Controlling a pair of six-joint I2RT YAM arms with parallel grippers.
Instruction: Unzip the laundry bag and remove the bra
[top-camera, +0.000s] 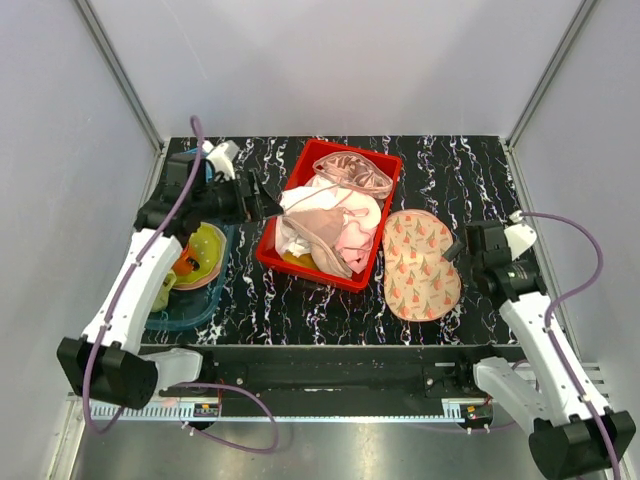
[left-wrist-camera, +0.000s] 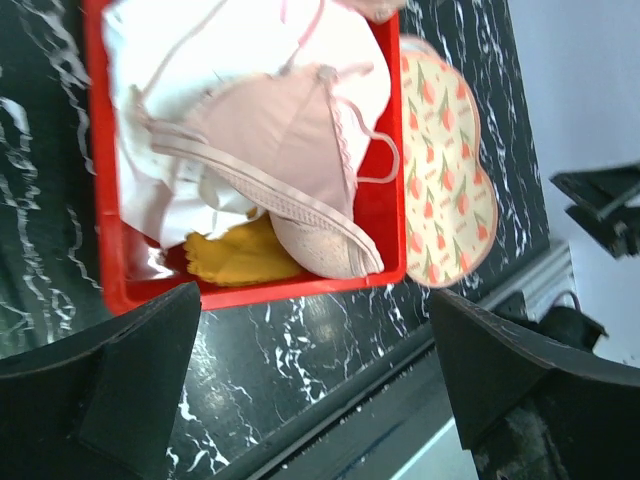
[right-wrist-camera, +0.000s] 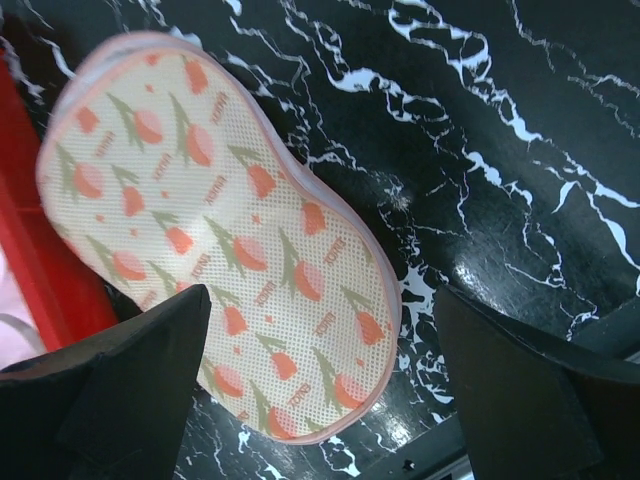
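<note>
The laundry bag (top-camera: 420, 265) lies flat on the black marble table, just right of the red bin (top-camera: 385, 215); its flower-print mesh fills the right wrist view (right-wrist-camera: 220, 230) and shows in the left wrist view (left-wrist-camera: 445, 170). The beige-pink bra (top-camera: 322, 232) rests cups-up on the garments in the bin (left-wrist-camera: 290, 150). My left gripper (top-camera: 268, 203) hovers open at the bin's left rim, nothing between its jaws (left-wrist-camera: 315, 330). My right gripper (top-camera: 453, 245) stands open beside the bag's right edge, above it and empty (right-wrist-camera: 320, 330).
In the bin lie a glossy pink patterned item (top-camera: 352, 172), white and pale-pink garments (top-camera: 350, 225) and a yellow item (left-wrist-camera: 235, 255). A teal tray (top-camera: 200, 305) with yellow and orange things sits at the left. Grey walls enclose the table.
</note>
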